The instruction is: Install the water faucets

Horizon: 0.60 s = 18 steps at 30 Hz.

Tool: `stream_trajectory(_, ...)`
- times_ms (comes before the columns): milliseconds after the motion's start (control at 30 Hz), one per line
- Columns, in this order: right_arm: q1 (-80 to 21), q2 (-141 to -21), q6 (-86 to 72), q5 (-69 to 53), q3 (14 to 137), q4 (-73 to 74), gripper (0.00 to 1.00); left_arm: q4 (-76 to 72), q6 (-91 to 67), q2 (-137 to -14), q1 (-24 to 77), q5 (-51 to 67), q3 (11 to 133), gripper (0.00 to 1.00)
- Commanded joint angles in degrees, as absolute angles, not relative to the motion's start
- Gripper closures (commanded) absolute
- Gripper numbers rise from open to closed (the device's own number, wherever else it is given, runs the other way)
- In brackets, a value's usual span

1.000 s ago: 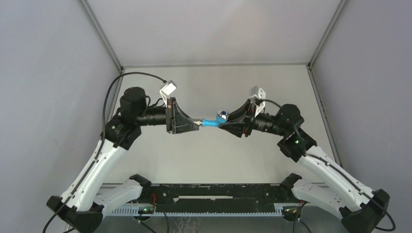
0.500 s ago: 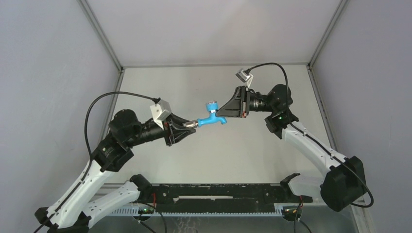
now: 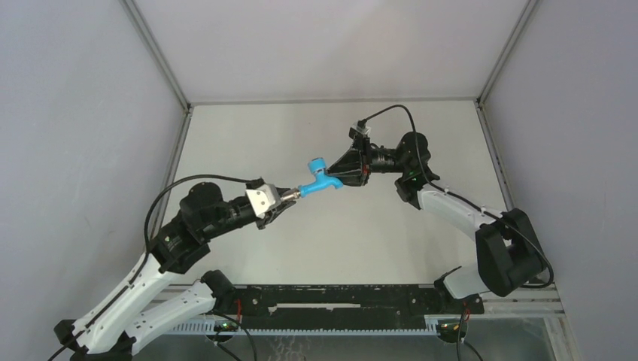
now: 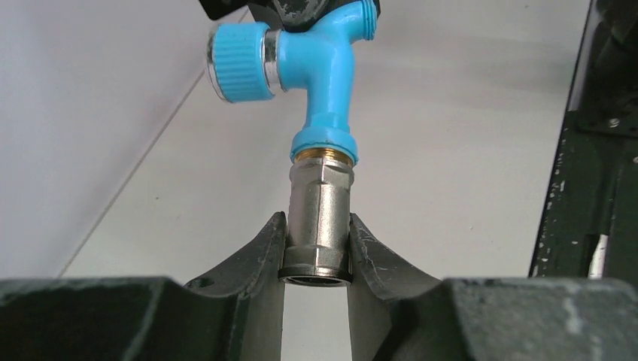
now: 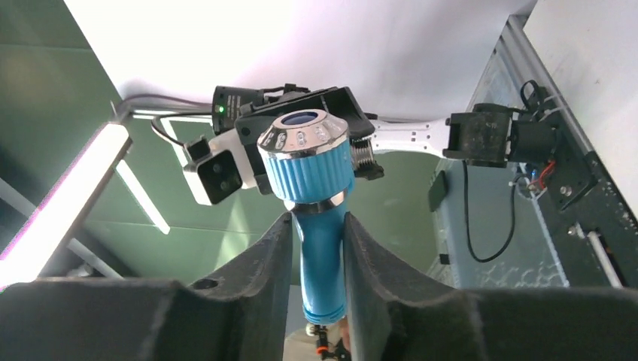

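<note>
A bright-blue bent tap point(image 3: 320, 179) hangs in mid-air above the table's middle, held by the left arm. In the left wrist view the blue tap point(image 4: 320, 71) joins a silver metal fitting point(image 4: 320, 218) at a brass ring. My left gripper point(image 4: 316, 248) is shut on that fitting; it shows in the top view too point(image 3: 288, 196). My right gripper point(image 5: 318, 259) is opening around the tap's blue body point(image 5: 322, 256), under the ribbed knob with its chrome cap point(image 5: 304, 135). In the top view the right gripper point(image 3: 340, 177) meets the tap from the right.
The pale table point(image 3: 331, 233) lies below both arms, with grey walls on three sides. A black rail point(image 3: 338, 304) runs along the near edge between the arm bases. Cables loop above each wrist.
Both arms have turned. The left gripper has dropped towards the near left, the right wrist has shifted a little and rolled. The tap has tilted and shifted slightly left, now held only by the left gripper.
</note>
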State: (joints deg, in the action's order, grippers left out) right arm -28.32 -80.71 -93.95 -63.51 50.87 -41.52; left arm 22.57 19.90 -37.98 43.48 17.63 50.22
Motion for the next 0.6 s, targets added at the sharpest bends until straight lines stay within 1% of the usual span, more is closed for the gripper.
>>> stream_trajectory(0,-29.51,-81.36,-105.69,-62.76,50.71,-53.80,0.57,20.53,26.57,-37.51,44.94,12.63,49.55,1.00)
stream_trajectory(67,-29.55,-81.39,-105.83,-62.52,50.71,-53.75,0.50,20.84,28.22,-37.38,46.31,10.09,49.64,1.00)
stream_trajectory(167,-29.09,-81.05,-103.51,-63.51,50.71,-50.62,0.41,21.41,26.87,-37.76,46.96,9.41,50.60,1.00)
stream_trajectory(233,-28.65,-79.50,-98.37,-63.69,50.71,-43.31,0.36,21.74,24.28,-38.17,46.88,9.52,51.58,1.00)
stream_trajectory(333,-27.51,-75.98,-86.26,-61.83,50.77,-29.11,0.28,23.07,19.48,-39.08,46.89,8.98,53.80,1.00)
stream_trajectory(400,-25.72,-73.66,-78.97,-60.84,50.96,-19.41,0.26,24.77,16.54,-39.95,46.90,7.57,55.71,1.00)
stream_trajectory(467,-23.79,-71.76,-73.27,-60.48,50.98,-12.82,0.24,25.22,13.59,-40.28,46.72,5.67,56.81,1.00)
stream_trajectory(567,-20.39,-69.58,-66.31,-59.97,51.15,-3.49,0.24,24.31,10.27,-39.76,45.42,8.09,57.43,1.00)
